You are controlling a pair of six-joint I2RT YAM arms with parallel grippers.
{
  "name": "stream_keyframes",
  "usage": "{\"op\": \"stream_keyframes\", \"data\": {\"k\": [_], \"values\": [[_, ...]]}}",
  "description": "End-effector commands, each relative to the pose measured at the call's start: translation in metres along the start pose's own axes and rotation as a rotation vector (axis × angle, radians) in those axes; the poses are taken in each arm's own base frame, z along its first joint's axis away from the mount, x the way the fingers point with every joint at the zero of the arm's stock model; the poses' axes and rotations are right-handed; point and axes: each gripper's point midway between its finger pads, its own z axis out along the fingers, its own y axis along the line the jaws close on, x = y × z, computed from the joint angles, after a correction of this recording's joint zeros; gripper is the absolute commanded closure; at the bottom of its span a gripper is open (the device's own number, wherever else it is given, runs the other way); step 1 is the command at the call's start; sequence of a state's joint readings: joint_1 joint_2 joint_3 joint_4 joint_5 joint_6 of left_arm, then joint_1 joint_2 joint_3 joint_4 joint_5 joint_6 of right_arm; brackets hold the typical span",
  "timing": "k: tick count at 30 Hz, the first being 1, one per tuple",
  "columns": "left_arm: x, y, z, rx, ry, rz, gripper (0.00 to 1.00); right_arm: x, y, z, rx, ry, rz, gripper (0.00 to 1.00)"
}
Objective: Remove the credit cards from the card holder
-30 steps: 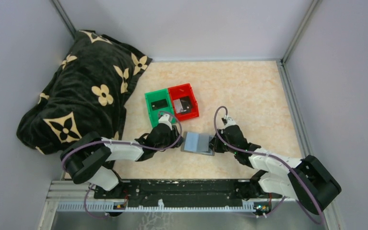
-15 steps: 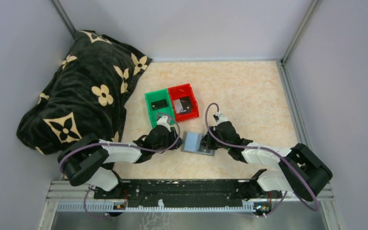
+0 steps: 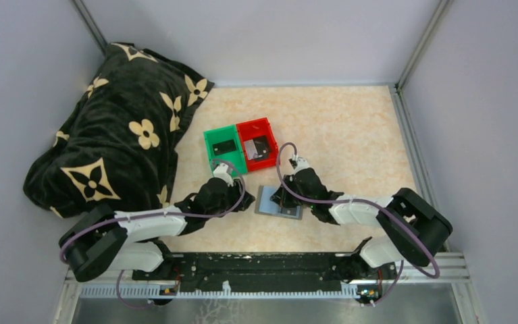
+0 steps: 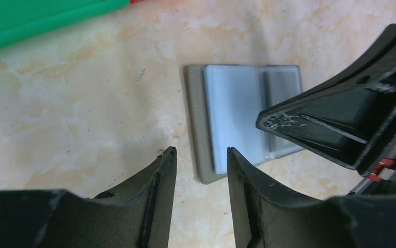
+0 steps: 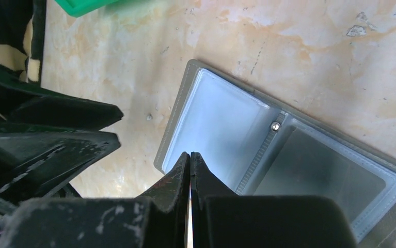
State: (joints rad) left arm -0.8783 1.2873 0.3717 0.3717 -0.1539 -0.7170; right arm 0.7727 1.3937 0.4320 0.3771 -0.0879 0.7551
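Note:
The card holder (image 3: 269,200) lies open and flat on the table, showing two blue-grey panels (image 5: 221,124) with a hinge strip between them. My right gripper (image 5: 190,155) is shut, its tips low over the near edge of the left panel; from above the right gripper (image 3: 284,200) sits over the holder. My left gripper (image 4: 201,153) is open just off the holder's left edge (image 4: 198,129), nothing between its fingers. A dark credit card (image 3: 225,146) lies in the green bin, another (image 3: 260,147) in the red bin. I cannot tell whether a card sits in the darker right panel (image 5: 319,175).
The green bin (image 3: 214,160) and red bin (image 3: 271,160) stand side by side just beyond the holder. A black blanket with cream flowers (image 3: 114,135) is heaped at the left. Grey walls close in the table on three sides.
My right arm has swung left, from the holder's right edge to over its panels. The left arm has pulled back a little to the left and its jaws have widened slightly.

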Motion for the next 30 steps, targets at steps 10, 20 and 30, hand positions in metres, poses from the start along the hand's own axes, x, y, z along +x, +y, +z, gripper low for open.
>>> {"op": "stream_keyframes", "data": {"k": [10,20,30], "values": [[-0.012,-0.065,0.023,0.205,0.012,0.097,0.74,-0.012,-0.013,-0.042,0.08,-0.104,-0.023,0.83],[0.012,-0.052,0.046,0.165,0.076,0.083,1.0,0.011,-0.049,-0.065,0.181,-0.103,0.012,0.64],[0.021,-0.043,0.047,0.141,0.097,0.072,1.0,0.019,-0.056,-0.062,0.182,-0.084,0.018,0.64]]}}
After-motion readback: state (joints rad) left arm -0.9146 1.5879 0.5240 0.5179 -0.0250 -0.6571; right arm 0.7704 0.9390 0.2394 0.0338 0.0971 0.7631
